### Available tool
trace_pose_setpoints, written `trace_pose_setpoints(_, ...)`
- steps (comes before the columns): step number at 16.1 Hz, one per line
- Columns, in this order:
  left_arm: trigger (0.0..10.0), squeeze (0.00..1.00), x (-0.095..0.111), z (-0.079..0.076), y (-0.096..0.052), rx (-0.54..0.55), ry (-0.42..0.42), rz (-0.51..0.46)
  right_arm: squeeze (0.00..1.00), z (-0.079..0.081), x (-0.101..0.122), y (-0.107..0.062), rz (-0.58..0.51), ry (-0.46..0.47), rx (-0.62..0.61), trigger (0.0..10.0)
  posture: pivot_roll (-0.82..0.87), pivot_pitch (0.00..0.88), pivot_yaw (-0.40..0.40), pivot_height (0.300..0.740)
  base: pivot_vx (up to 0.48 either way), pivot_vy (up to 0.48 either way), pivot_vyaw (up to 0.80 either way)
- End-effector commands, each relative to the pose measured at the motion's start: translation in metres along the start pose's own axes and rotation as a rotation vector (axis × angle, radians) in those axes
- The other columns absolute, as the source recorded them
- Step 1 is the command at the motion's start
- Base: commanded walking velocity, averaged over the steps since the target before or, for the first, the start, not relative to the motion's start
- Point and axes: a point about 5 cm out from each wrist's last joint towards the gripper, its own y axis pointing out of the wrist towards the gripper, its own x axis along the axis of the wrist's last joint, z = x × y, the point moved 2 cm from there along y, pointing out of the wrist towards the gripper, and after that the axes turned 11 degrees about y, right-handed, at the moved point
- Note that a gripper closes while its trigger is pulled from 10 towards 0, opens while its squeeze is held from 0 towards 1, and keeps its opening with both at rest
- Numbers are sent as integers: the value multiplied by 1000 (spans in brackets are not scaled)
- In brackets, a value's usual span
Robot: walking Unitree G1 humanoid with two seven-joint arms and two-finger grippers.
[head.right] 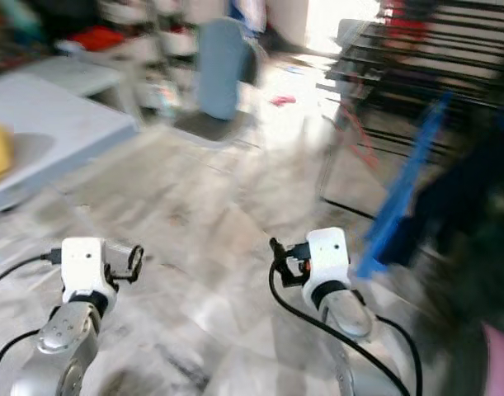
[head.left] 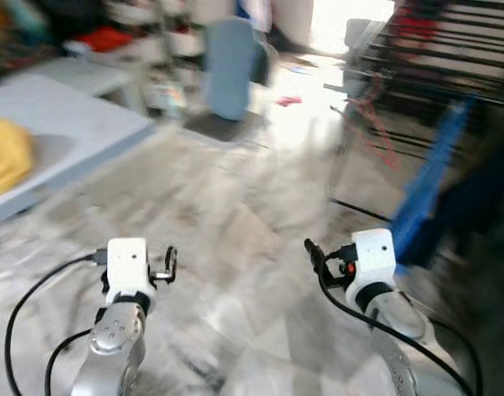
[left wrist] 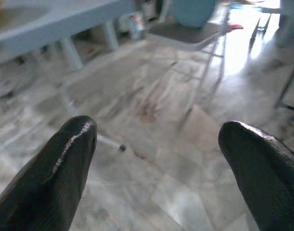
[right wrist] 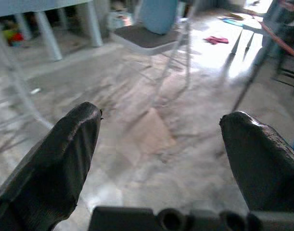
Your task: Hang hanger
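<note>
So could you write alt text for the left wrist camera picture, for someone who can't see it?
Two black fingers of the robot's left gripper stand wide apart with nothing between them, over a blurred marble floor. Beyond are a grey table and a blue-backed chair.

Both silver arms held low & fwd, left gripper [left wrist: 156,159] and right gripper [right wrist: 161,159] each w/ black fingers spread wide apart, nothing between them.
</note>
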Motion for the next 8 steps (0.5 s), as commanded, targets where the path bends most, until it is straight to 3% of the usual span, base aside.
trace_pose_setpoints(1, 10000, 0, -2, 2, -1, 15, 13, 9, 0, 1, 3, 0, -14, 4, 6, 10000, -50, 0, 37, 740, 0, 0, 800)
trace_pose_setpoints(8, 10000, 0, 0, 2, 4, 33, -12, 9, 0, 6, 7, 7, -25, -26, 54, 10000, -42, 0, 30, 740, 0, 0, 800)
